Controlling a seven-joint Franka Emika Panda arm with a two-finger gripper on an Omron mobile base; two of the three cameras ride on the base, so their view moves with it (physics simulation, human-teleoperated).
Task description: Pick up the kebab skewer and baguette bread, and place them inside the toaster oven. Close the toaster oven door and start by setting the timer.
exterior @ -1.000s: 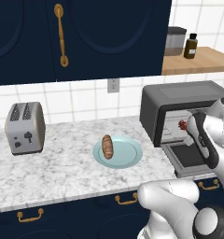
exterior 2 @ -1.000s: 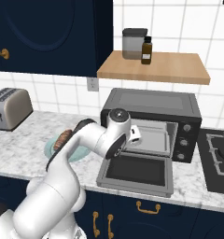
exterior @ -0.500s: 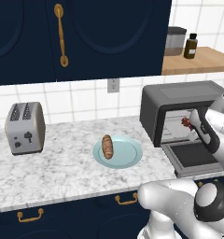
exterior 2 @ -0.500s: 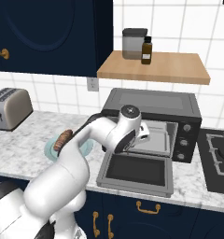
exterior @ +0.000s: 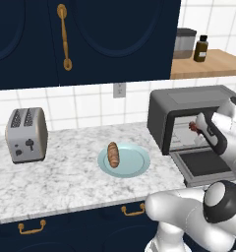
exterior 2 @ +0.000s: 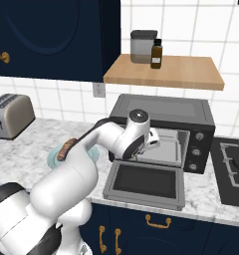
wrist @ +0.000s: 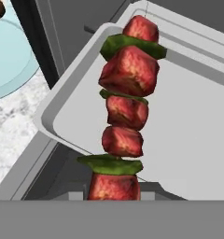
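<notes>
A: Red-chunk kebab skewer point(wrist: 124, 112) clamped in the gripper point(exterior: 202, 129), hanging over the pale tray point(wrist: 188, 135) at the toaster oven point(exterior 2: 164, 130) mouth; door point(exterior 2: 146, 183) lying open.
B: Baguette bread point(exterior: 113, 154)?
A: On the blue plate point(exterior: 134, 162), well apart.

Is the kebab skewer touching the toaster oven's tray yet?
Cannot tell. In the hand view the kebab skewer hangs over the light tray of the toaster oven, held by the gripper, but no gap or contact shows plainly.

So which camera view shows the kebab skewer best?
The hand view: the kebab skewer stands large there, red chunks and green pieces clear, over the oven's light tray. The left base view shows a small red bit at the oven mouth. In the right base view I cannot make it out.
</notes>
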